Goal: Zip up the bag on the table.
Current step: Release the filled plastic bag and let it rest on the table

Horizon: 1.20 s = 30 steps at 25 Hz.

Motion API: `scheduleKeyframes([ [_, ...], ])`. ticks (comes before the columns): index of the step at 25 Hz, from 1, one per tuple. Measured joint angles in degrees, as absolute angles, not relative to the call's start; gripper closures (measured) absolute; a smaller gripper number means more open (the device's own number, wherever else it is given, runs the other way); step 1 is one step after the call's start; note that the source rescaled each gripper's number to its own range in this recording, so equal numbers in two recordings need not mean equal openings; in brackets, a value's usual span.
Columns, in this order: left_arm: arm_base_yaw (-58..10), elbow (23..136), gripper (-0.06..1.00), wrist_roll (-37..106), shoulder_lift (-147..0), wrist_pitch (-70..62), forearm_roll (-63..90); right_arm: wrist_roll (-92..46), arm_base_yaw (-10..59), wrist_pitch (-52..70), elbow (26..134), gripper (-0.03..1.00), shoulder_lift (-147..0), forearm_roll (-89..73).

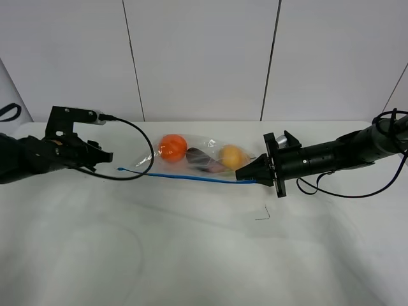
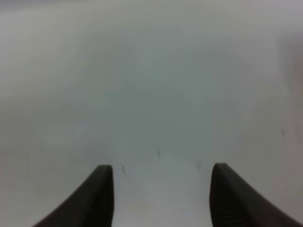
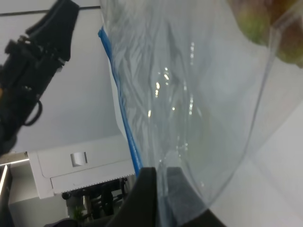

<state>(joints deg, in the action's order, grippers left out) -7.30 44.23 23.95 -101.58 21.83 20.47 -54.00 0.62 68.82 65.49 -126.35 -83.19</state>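
Note:
The clear plastic bag (image 1: 203,159) lies on the white table (image 1: 191,248), holding an orange, a purple and a yellow toy. Its blue zipper strip (image 1: 191,178) runs along the near edge. My right gripper (image 1: 247,173) is shut on the right end of that strip. In the right wrist view the fingers (image 3: 147,191) pinch the bag (image 3: 199,94) beside the blue strip (image 3: 118,101). My left gripper (image 1: 106,156) is open and empty, just left of the strip's left end and apart from it. The left wrist view shows its fingers (image 2: 97,198) spread over bare table (image 2: 156,94).
A black cable (image 1: 148,156) loops from the left arm close to the bag's left end. A small dark corner mark is drawn on the table in front of the right gripper. White wall panels stand behind the table.

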Motion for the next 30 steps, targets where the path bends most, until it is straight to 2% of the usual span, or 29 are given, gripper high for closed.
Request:
scheduleKeyframes([
  [7, -2.3, 56.0, 0.30, 23.0, -101.5, -8.7, 20.4, -53.7, 0.6, 68.8, 65.5, 0.97, -126.3, -83.2],
  [11, -1.5, 60.5, 0.29, 22.8, -101.5, -16.7, 20.4, -53.5, 0.6, 68.8, 65.5, 0.97, -126.3, -83.1],
  [13, -1.5, 61.7, 0.23, 21.6, -101.5, -19.6, 20.4, -53.4, 0.6, 68.8, 65.5, 0.97, -126.3, -83.1],
  [16, -1.5, 62.7, 0.04, 17.6, -101.5, -22.9, 19.2, -53.4, 0.6, 68.8, 65.5, 0.97, -126.3, -83.1],
  [18, -1.5, 64.2, -0.02, 14.3, -101.5, -26.9, 17.9, -53.4, 0.6, 68.8, 65.5, 0.97, -126.3, -83.1],
  [25, -1.5, 75.5, -0.06, -1.8, -101.4, -49.0, 6.5, -53.4, 0.6, 68.8, 65.5, 0.97, -126.3, -83.1],
  [30, -1.5, 80.4, -0.06, -5.1, -101.1, -62.1, 0.9, -53.4, 0.6, 68.8, 65.5, 0.97, -126.3, -83.1],
])
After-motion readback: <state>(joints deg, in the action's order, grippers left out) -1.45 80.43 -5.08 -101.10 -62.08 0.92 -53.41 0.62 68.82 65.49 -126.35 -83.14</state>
